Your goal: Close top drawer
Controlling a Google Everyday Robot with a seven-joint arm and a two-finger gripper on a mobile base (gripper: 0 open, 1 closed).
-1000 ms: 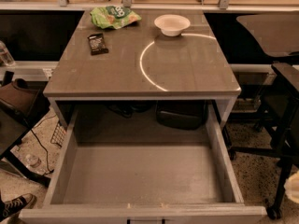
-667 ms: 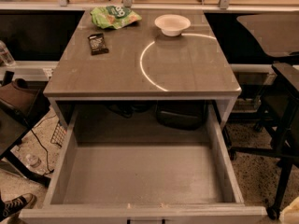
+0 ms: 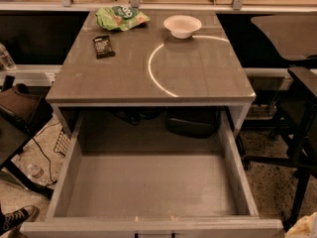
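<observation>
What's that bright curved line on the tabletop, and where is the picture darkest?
Camera view: the bright arc is glare on the glossy grey tabletop, beside the white bowl; the open wide grey top drawer is evenly lit, the space behind it shadowed; the pincer, probably the pale shape at bottom right, is cropped.

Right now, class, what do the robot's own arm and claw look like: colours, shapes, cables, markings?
Little shows. Only a pale cream-white, rounded lump, probably the claw, sits at the bottom right corner, beside the front of the wide grey top drawer. No cables or markings can be made out; the rest of the arm is out of view.
</observation>
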